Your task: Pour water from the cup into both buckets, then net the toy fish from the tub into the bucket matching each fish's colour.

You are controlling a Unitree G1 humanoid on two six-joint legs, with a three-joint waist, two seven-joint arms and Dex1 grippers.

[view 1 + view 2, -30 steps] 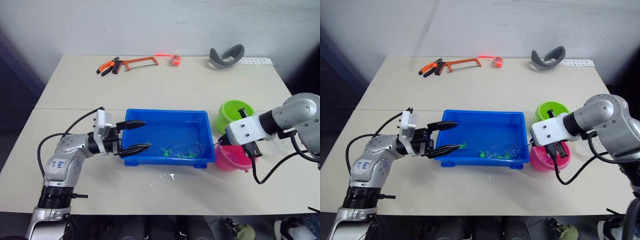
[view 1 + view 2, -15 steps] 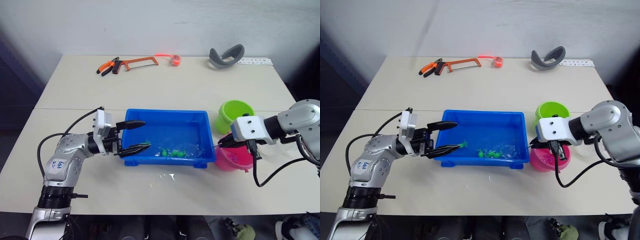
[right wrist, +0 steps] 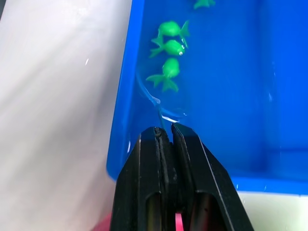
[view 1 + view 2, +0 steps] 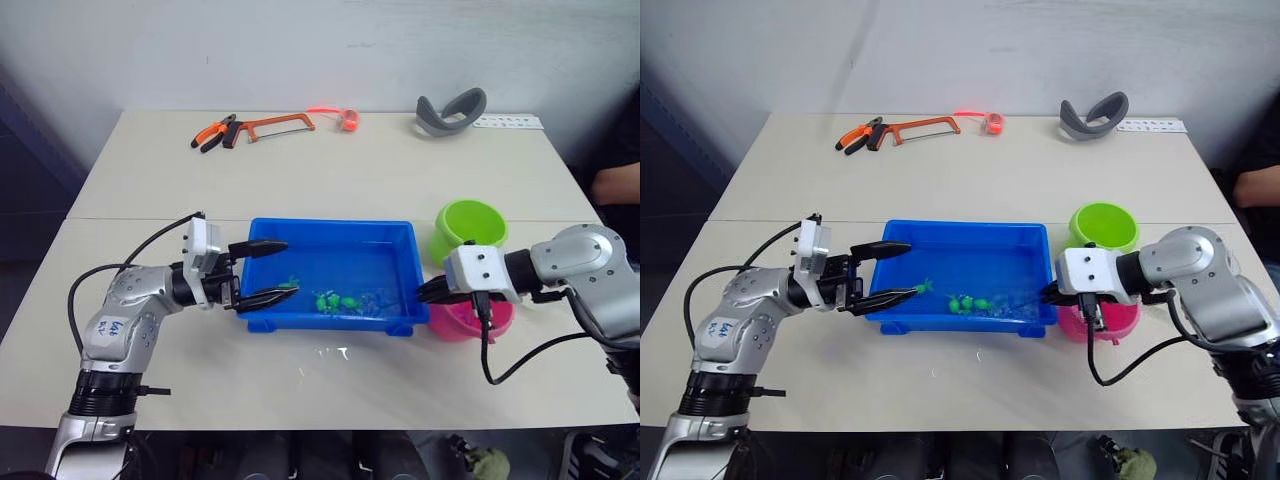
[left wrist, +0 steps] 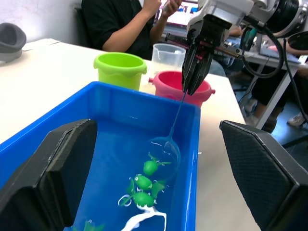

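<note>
Three green fish are floating, light and slippery, at nine o'clock of the net; right gripper is pinching its thin, flexible handle, left gripper is gaping over the tub.

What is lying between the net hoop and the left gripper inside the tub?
In the left eye view, a cluster of green toy fish in the tub lies between the net and the left gripper.

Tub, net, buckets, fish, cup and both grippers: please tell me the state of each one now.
Tub: holds water.
Net: hoop dipped in the tub.
Green fish: in the tub.
Green bucket: upright.
Pink bucket: upright.
Cup: upright.
Left gripper: jaws open, across the tub's end.
Right gripper: shut on the net's handle.
</note>
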